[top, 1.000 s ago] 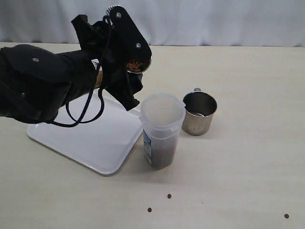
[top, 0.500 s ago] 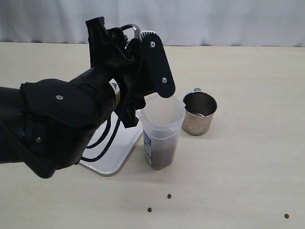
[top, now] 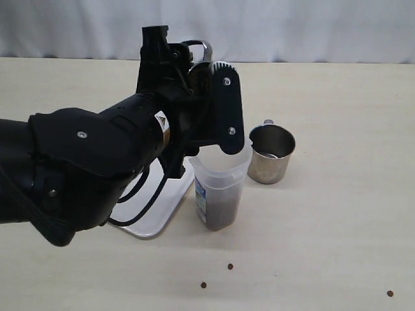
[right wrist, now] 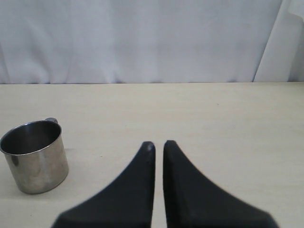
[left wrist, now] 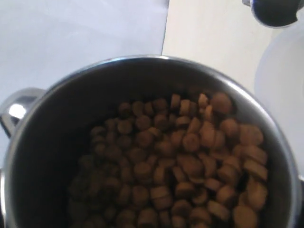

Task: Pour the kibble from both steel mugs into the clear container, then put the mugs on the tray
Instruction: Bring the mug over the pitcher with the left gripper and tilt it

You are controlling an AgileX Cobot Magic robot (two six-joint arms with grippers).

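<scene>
I'm working in what's looking like a robotics lab, at a test bench set up for recording. A pleated white curtain is hanging across the whole back as a plain backdrop and closing off the room behind. A plain pale tabletop is carrying just a few staged props: white tray, clear container, steel mug, and stray kibble pellets lying loose on the surface. My black left arm, with exposed cabling looping off it, is reaching over the bench. My right wrist camera is showing the same curtain and tabletop.
</scene>
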